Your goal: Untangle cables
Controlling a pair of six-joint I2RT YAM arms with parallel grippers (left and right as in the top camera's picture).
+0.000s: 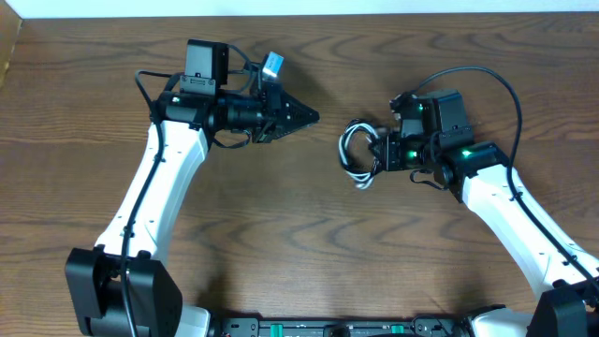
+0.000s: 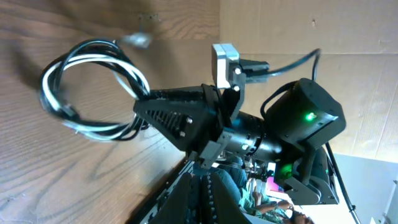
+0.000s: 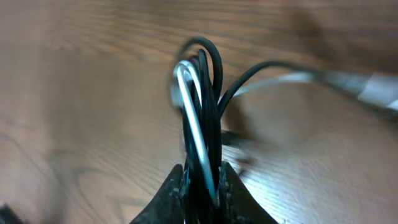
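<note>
Overhead first — the right hand (image 1: pixel 374 152) has the cables (image 1: pixel 354 150) clenched between its fingers. The bundle sticks out just beyond its fingertips as a small coil of white and black loops over the bench (image 1: pixel 299 243). A white plug end (image 1: pixel 363 183) trails from the coil, just ahead of that hand and to one side. The left hand (image 1: pixel 311 117) is pinched fully closed with nothing in it, its tip aimed toward the right hand. The coil sits beyond that tip, near but apart.

Right wrist view now, and the grip is plain: the right hand (image 3: pixel 202 182) is clamped on the cables (image 3: pixel 202 106), the strands rising straight out from between the fingers, seen edge-on. The white cord (image 3: pixel 189 99) runs down the left side of the bundle and the black cord (image 3: pixel 212 65) arches over the top. One black strand swings off to the right — past that it blurs into something pale I can't make out.

Left wrist view: looking out past the closed left hand (image 2: pixel 199 168) at the bottom of the frame, the cables (image 2: pixel 93 87) hang as a round loop in front of the right hand (image 2: pixel 143 107). White and black strands run side by side, wound together. Whether the coil touches the bench I cannot tell.
</note>
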